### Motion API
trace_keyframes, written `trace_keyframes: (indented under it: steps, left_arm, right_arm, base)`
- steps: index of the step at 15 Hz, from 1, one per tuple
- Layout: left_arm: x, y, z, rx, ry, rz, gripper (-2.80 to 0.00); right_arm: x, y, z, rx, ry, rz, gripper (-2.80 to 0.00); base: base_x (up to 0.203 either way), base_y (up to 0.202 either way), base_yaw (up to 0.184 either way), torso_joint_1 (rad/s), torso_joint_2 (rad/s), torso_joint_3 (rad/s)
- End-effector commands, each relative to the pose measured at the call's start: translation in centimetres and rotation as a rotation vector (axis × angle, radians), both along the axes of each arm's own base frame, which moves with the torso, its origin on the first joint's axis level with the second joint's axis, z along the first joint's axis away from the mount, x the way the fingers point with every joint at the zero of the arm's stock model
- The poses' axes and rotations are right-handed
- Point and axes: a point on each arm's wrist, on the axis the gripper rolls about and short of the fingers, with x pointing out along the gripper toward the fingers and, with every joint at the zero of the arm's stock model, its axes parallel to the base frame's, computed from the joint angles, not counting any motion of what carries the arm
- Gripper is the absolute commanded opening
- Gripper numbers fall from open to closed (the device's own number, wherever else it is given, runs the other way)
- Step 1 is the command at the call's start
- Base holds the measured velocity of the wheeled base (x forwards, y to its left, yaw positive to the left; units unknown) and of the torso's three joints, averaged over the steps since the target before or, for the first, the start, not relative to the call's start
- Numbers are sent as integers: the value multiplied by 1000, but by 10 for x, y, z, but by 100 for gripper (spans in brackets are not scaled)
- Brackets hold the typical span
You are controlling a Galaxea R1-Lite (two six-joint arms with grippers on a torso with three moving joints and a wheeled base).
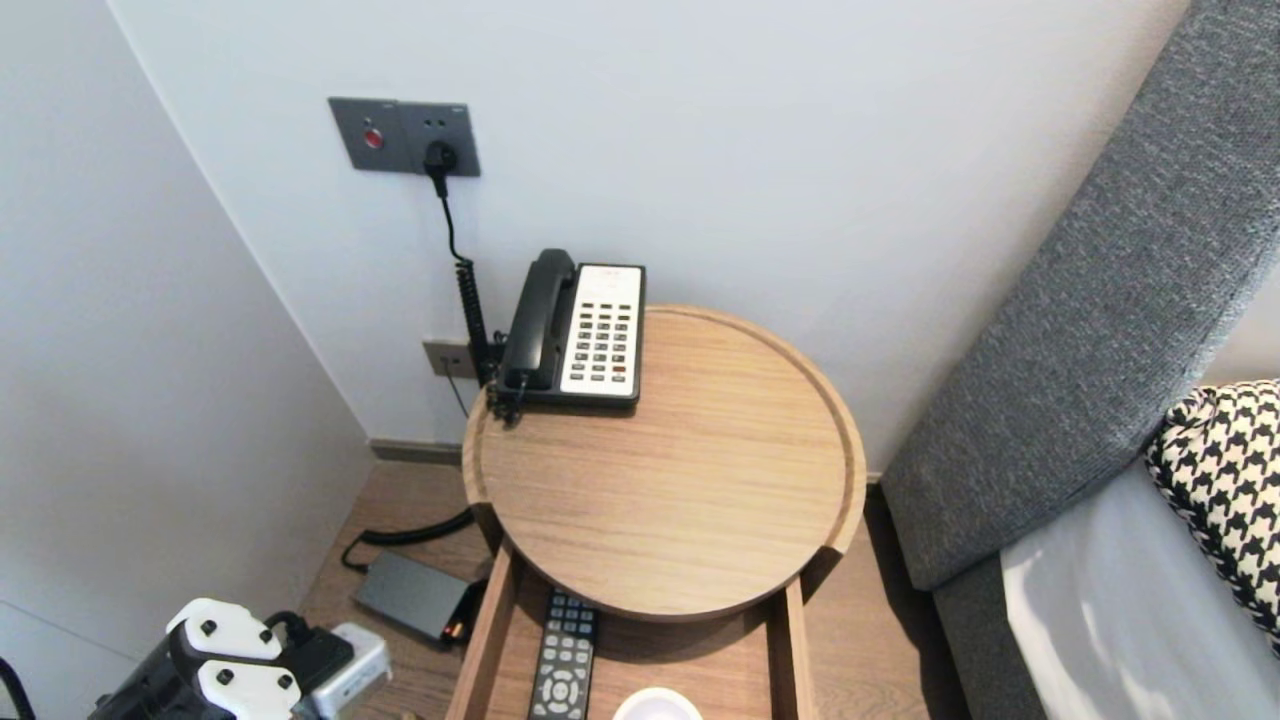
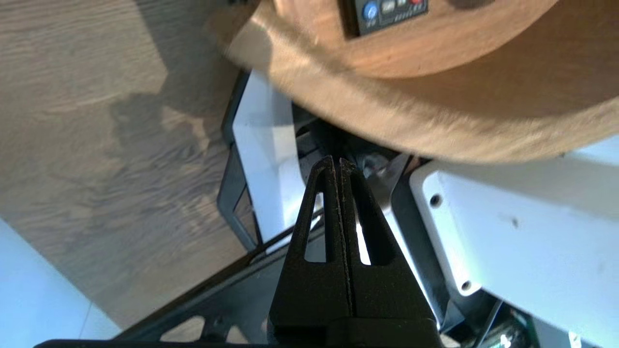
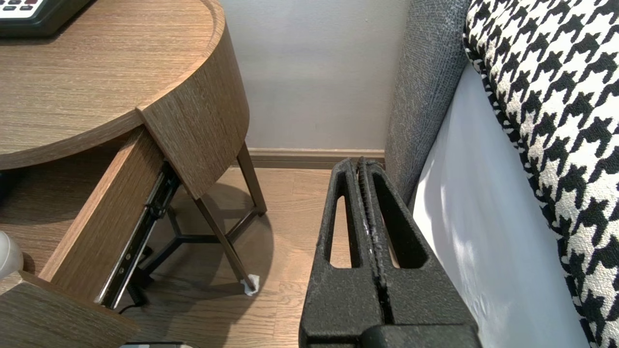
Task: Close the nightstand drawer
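A round wooden bedside table has its drawer pulled out toward me. In the drawer lie a black remote control and a white round object at the front edge. My left arm is low at the left of the drawer. In its wrist view my left gripper is shut and empty, its tips just below the curved drawer front, with the remote beyond. My right gripper is shut and empty, over the floor between table and bed.
A black and white desk phone sits at the table's back left, corded to a wall socket. A grey power adapter lies on the floor at the left. A grey headboard and a houndstooth pillow stand at the right.
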Motion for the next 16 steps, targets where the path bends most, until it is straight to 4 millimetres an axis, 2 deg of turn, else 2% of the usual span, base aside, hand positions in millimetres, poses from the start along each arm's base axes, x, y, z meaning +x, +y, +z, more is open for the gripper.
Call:
trace_keyframes:
  steps: [1,16]
  left_arm:
    - [3,-6,-4,10,13,-6,-280]
    - [21,-27,0,-36,-16,26,-280]
  right_arm:
    - [2,0,-7,0,25,0,-280]
    - [2,0,-7,0,25,0,-280]
  base:
    - [0,0,0,0,0,0]
    - [0,0,0,0,0,0]
